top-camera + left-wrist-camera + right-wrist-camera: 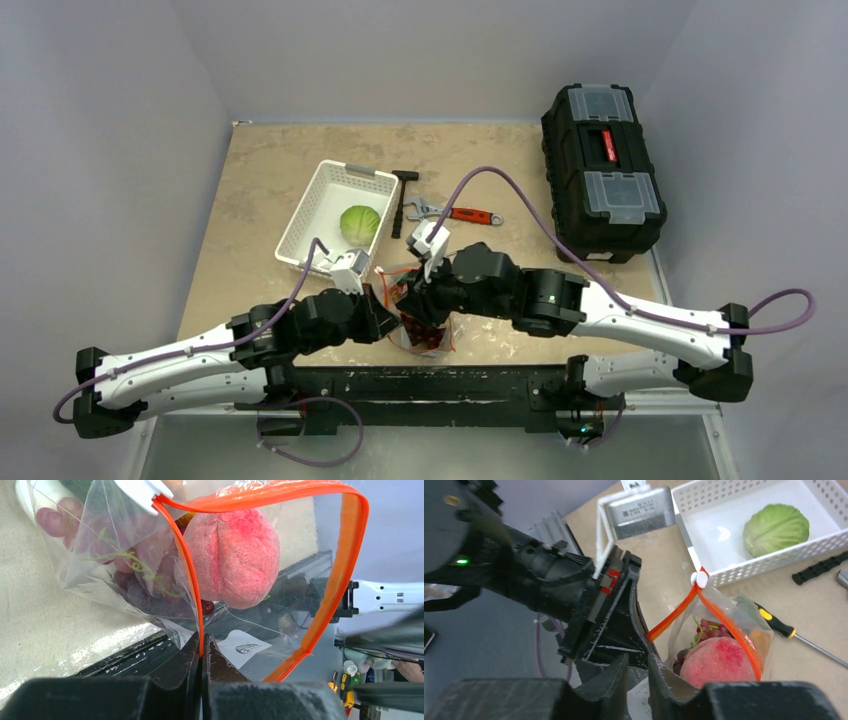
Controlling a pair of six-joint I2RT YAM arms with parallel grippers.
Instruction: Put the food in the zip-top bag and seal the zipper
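Note:
The clear zip-top bag (428, 322) sits between both grippers at the table's near edge, its mouth wide open. Inside are a pink peach (235, 555) and dark purple grapes (140, 575); both also show in the right wrist view, peach (719, 662) and grapes (706, 627), with something orange (760, 642) beside them. My left gripper (202, 645) is shut on the red-orange zipper (345, 565) strip. My right gripper (638, 672) stands just in front of the mouth, jaws a little apart, beside the peach. The green cabbage (360, 224) lies in the white basket (305, 215).
A hammer (402, 200) and a red-handled wrench (455, 212) lie behind the bag. A yellow-and-black screwdriver (774, 622) lies right beside it. A black toolbox (603, 170) stands at the back right. The basket's wall (774, 555) is just beyond the bag.

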